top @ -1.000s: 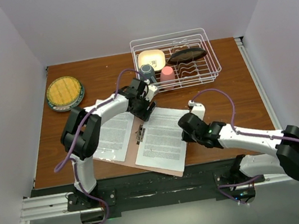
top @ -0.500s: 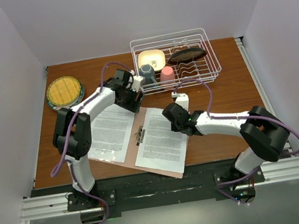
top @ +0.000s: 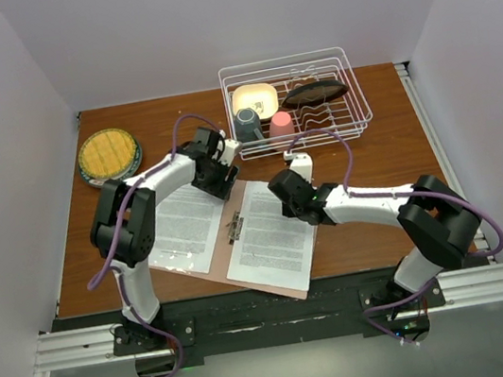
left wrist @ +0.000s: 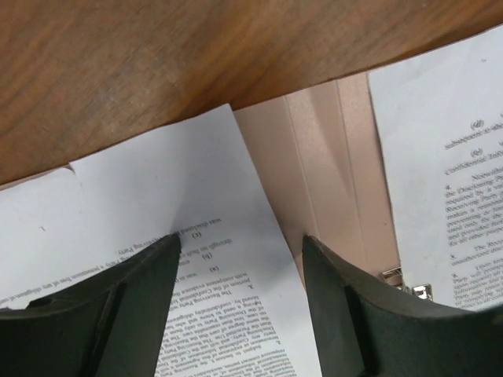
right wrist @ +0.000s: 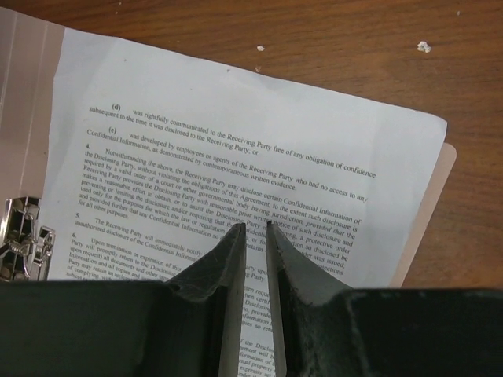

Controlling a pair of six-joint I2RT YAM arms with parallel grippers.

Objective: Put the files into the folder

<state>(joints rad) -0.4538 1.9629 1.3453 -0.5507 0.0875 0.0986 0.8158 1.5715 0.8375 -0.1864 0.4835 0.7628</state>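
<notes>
Brown wooden table (top: 388,143); plain pale walls (top: 2,123)

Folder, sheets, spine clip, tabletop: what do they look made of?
Folder: matte salmon card, likely; thin flat edge, creased spine.
Sheets: white matte paper, dense black print, lying flat.
Spine clip: shiny silver, probably metal.
Tabletop: brown wood grain, slight sheen; solid wood or laminate, can't tell.

nearly closed right end effector (right wrist: 251,229) over printed sheet (right wrist: 236,169)

Folder (top: 269,284): mostly hidden under two sheets (top: 268,229); left arm (top: 161,188) covered the left sheet's far corner.
</notes>
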